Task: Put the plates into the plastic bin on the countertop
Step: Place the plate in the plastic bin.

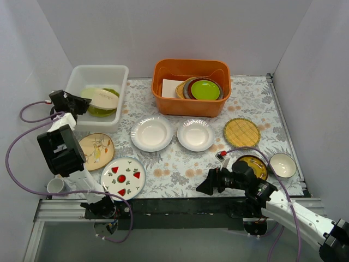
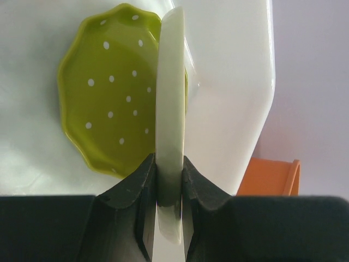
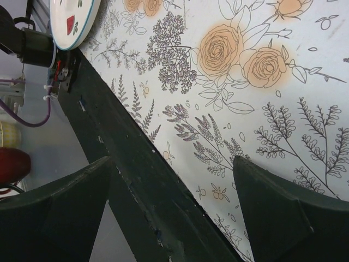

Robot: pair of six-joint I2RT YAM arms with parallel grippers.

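Left gripper (image 2: 169, 174) clamps the rim of a cream round plate (image 2: 170, 93), edge-on, just above a green white-dotted plate (image 2: 109, 93) lying in the white translucent plastic bin (image 2: 234, 82) beneath it. Right gripper (image 3: 172, 185) gapes empty over the fern-printed grey countertop (image 3: 262, 109).

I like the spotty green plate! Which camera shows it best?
The left wrist view: the green dotted plate is big, dots clear, partly behind the cream plate the left gripper holds. The top view shows only green slivers in the bin; the right wrist view, nothing.
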